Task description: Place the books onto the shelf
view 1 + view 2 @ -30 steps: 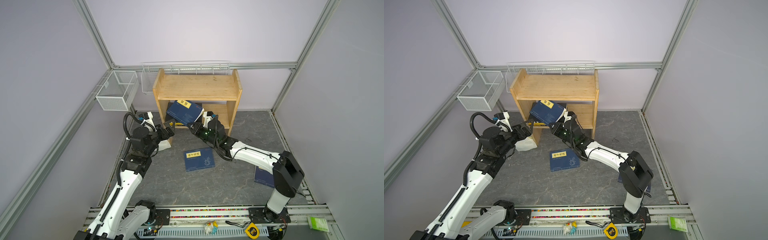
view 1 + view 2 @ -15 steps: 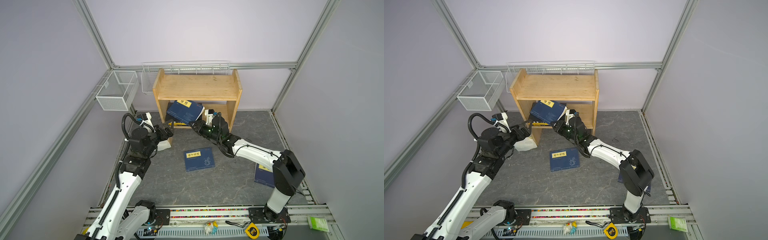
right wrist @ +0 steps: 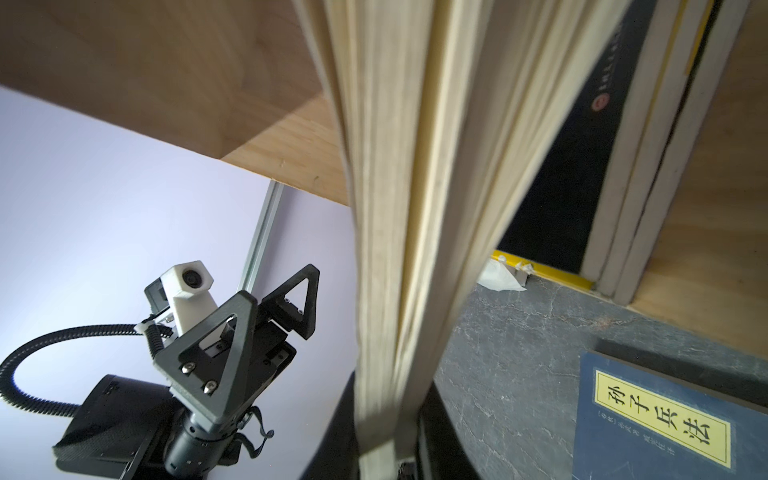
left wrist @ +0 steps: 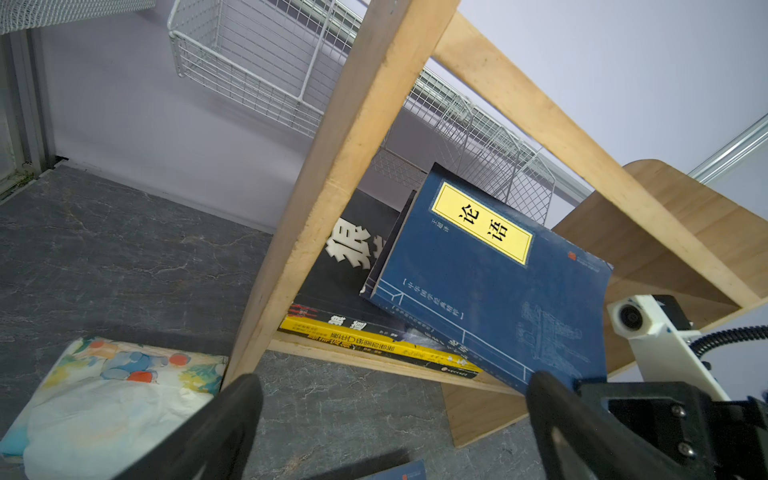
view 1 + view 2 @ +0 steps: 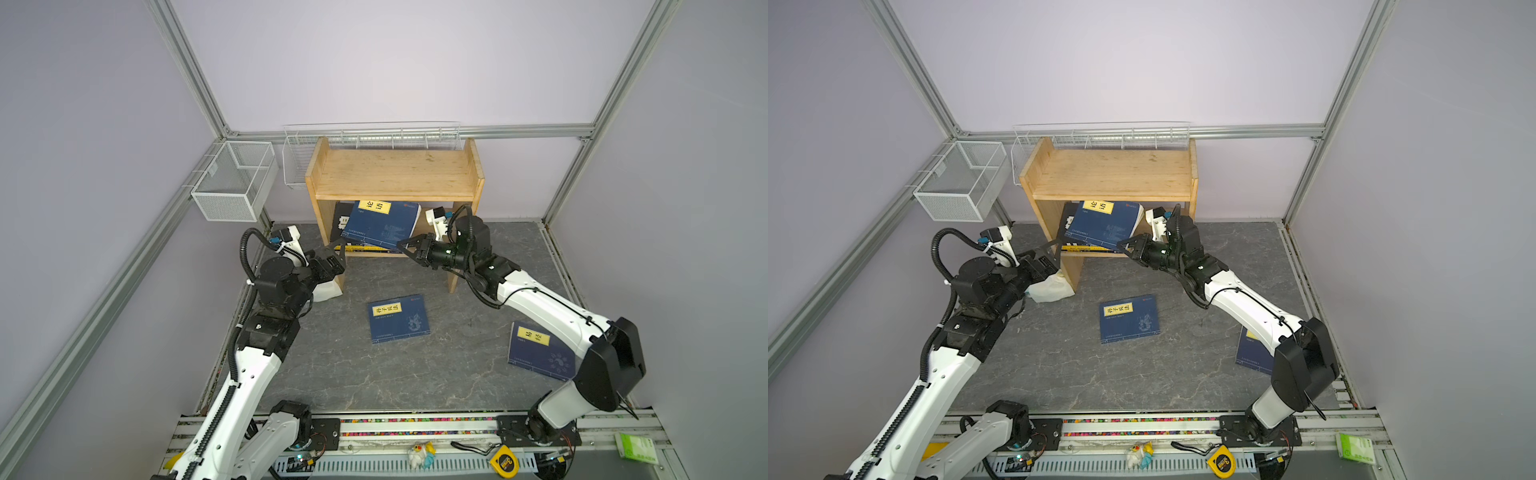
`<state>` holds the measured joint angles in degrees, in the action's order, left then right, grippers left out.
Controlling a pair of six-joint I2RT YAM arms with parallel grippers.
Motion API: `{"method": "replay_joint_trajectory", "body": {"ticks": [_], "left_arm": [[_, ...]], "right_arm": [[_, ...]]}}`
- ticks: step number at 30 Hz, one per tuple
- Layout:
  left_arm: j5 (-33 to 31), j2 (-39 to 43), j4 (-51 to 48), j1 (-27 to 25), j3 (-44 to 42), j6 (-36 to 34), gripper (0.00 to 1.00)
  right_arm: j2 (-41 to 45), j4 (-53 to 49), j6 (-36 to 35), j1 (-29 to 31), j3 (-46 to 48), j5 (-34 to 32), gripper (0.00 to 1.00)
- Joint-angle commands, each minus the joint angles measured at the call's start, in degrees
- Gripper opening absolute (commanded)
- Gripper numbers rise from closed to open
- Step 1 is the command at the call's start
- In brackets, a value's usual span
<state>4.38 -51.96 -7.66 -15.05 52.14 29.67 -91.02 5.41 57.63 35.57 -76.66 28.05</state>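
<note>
Well, the wooden shelf stands at the upper middle of both top views, and its lower compartment holds the books. A black book lies flat at the left end of that compartment. A yellow book lies flat on the bottom board, with the black book lying on top of it. A navy book with a yellow label sits tilted, its upper part inside the compartment over the lying books and its lower corner sticking out in front.

The right end effector pinches that corner; the right wrist view shows page edges clamped between its jaws. The left end effector hangs spread wide just beside the shelf's left leg, near a floral packet on the tabletop.

A second navy book lies flat at the centre of the tabletop. A third navy book lies at lower right, partly under the right arm. A mesh basket hangs on the frame at upper left, and a wire basket hangs behind the shelf.
</note>
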Motion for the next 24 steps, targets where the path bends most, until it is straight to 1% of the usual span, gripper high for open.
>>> {"method": "replay_joint_trajectory", "body": {"ticks": [1,4,10,19,21,24], "left_arm": [[-0.26,0.63,-0.72,0.28,-0.82,-0.49,1.00],[-0.21,1.03,-0.92,0.29,-1.41,-0.10,1.00],[-0.38,1.12,-0.85,0.28,-2.63,1.08,0.99],[-1.39,1.43,-1.13,0.46,-2.65,1.02,0.99],[-1.59,1.51,-1.18,0.55,-2.57,1.00,0.99],[-1.83,1.66,-1.47,0.63,-2.45,0.89,0.99]], "right_arm": [[-1.63,6.09,0.63,-0.57,-3.35,6.66,0.14],[-3.54,4.06,-0.45,-0.87,-6.05,7.72,0.14],[-6.00,-0.73,-4.75,-0.98,-10.65,6.93,0.16],[-10.59,-3.08,-5.33,-1.82,-15.38,10.16,0.17],[-11.08,-3.48,-5.77,-1.94,-15.98,10.18,0.17],[-11.37,-6.78,-8.12,-2.13,-17.49,8.67,0.18]]}}
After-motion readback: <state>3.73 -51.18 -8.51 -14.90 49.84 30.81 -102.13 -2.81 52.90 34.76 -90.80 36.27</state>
